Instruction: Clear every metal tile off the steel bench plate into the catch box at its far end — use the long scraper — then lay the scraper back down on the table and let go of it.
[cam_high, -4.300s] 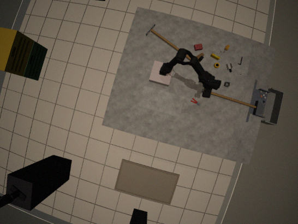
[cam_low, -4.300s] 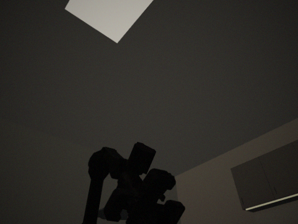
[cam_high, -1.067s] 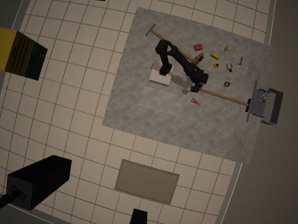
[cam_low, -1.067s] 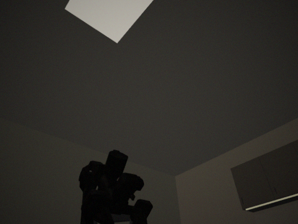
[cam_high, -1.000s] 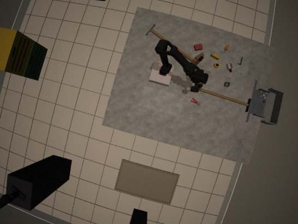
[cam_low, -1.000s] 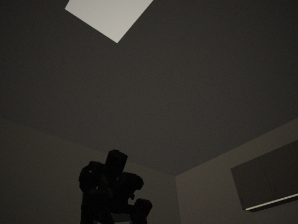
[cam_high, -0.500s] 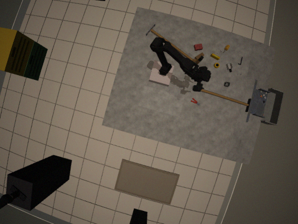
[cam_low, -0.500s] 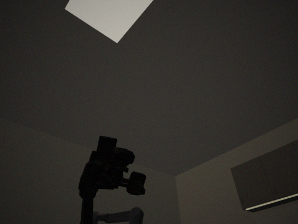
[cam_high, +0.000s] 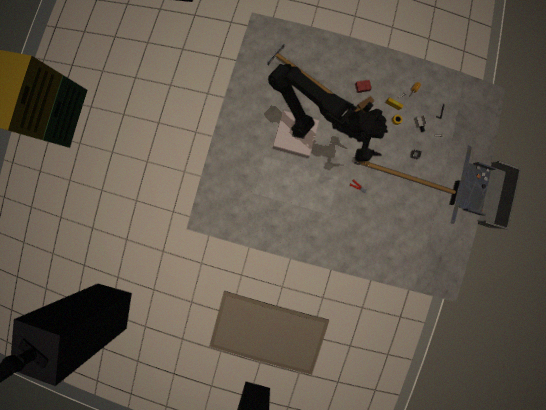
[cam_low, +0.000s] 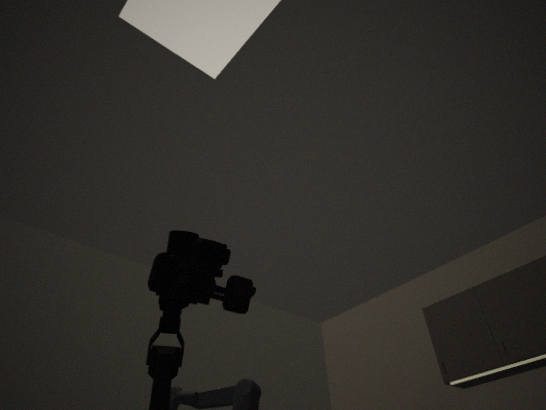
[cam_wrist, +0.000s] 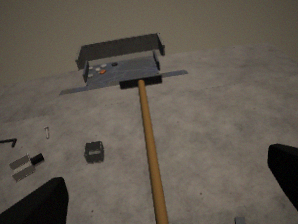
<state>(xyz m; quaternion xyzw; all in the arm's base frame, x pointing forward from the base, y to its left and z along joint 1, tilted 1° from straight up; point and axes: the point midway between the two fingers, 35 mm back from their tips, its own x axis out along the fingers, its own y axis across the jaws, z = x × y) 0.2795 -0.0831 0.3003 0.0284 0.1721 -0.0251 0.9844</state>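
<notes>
The long scraper (cam_high: 410, 178) (cam_wrist: 150, 140) lies with its wooden handle pointing back toward the arm. Its dark head (cam_high: 454, 192) (cam_wrist: 131, 83) is at the near edge of the blue-grey steel plate (cam_high: 468, 199) (cam_wrist: 126, 75). Several small white, orange and dark tiles are on the plate, grouped toward its far left in the wrist view. The catch box (cam_high: 509, 192) (cam_wrist: 120, 48) stands at the plate's far end; its inside is largely hidden. My gripper (cam_high: 374, 141) (cam_wrist: 171, 172) is open and empty above the handle's near end, its fingers wide on either side. The exterior view shows only the arm.
A second long-handled tool (cam_high: 312, 81) lies behind the arm. Red-handled pliers (cam_high: 355, 185) lie near the scraper's handle end. A dark square block (cam_high: 415, 154) (cam_wrist: 94, 151), a clamp-like part (cam_high: 420, 123) (cam_wrist: 25, 167), a yellow block (cam_high: 394, 103) and a red block (cam_high: 363, 86) lie left of the handle.
</notes>
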